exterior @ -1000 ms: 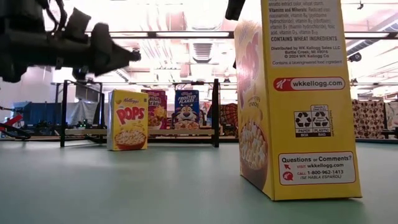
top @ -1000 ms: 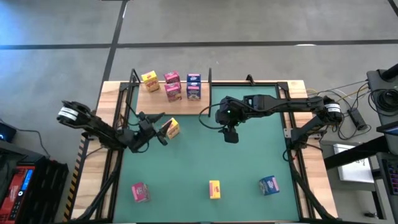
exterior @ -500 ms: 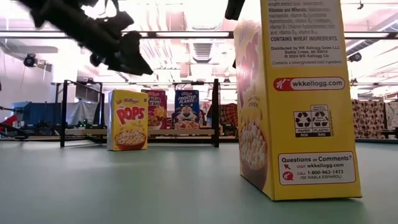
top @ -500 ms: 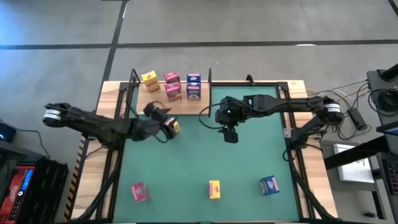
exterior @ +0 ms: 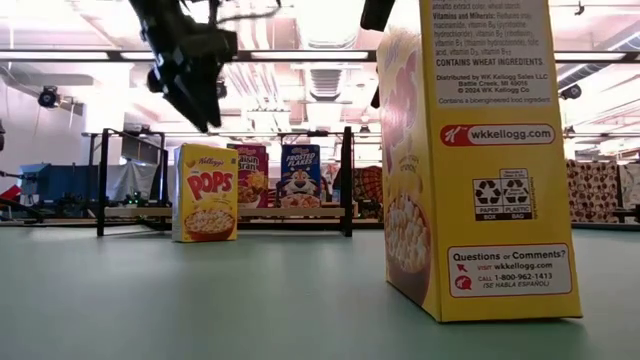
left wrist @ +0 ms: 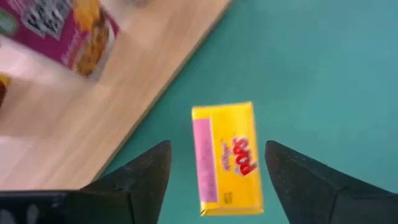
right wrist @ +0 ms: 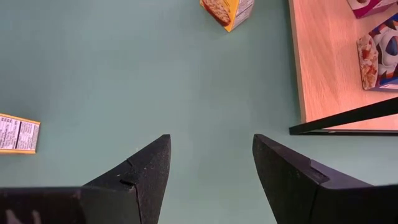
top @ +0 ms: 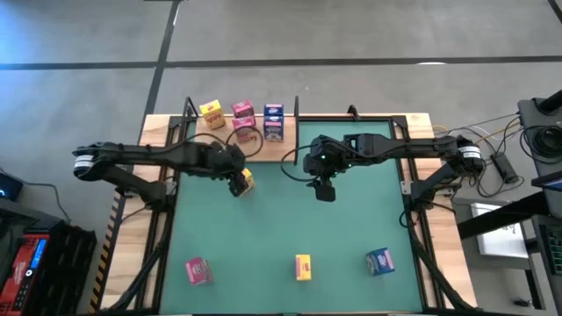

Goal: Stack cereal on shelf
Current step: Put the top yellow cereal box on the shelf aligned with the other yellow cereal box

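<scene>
Below open left jaws, seemingly clear: yellow cereal box (left wrist: 226,159)

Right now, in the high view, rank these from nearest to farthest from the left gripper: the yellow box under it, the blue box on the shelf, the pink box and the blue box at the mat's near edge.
1. Yellow box, directly under the left gripper.
2. Blue box on the shelf, up and to the right.
3. Pink box, front left of the mat.
4. Blue box at the mat's near edge, front right.
</scene>
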Robot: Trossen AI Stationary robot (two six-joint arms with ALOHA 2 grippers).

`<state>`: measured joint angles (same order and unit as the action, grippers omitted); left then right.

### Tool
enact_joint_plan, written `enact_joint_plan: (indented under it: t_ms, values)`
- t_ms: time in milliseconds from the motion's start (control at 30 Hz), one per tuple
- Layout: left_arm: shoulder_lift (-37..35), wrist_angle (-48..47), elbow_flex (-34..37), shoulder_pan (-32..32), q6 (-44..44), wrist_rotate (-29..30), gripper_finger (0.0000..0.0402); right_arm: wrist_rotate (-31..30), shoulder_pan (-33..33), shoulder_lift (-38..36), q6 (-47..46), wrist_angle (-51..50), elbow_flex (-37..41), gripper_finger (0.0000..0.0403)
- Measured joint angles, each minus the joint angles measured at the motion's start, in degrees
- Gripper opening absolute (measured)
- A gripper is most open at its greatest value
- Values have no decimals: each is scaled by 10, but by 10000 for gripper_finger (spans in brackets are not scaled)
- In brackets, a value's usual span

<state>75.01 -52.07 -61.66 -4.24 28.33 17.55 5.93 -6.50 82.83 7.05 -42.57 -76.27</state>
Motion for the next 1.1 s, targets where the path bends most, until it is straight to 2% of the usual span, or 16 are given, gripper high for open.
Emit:
enact_joint_plan:
  t_ms: [233, 333, 733, 1100]
  values:
    - [40, -6, -6, -15, -19, -36, 307, 0, 0, 0, 0, 0, 0, 216]
    - [46, -10, -6, -20, -21, -50, 323, 0, 0, 0, 0, 0, 0, 217]
    - [82, -15, -5, -42, -66, -94, 311, 0, 0, 0, 0, 0, 0, 217]
    - [84, -33, -4, -64, -94, -93, 309, 0, 0, 0, 0, 0, 0, 217]
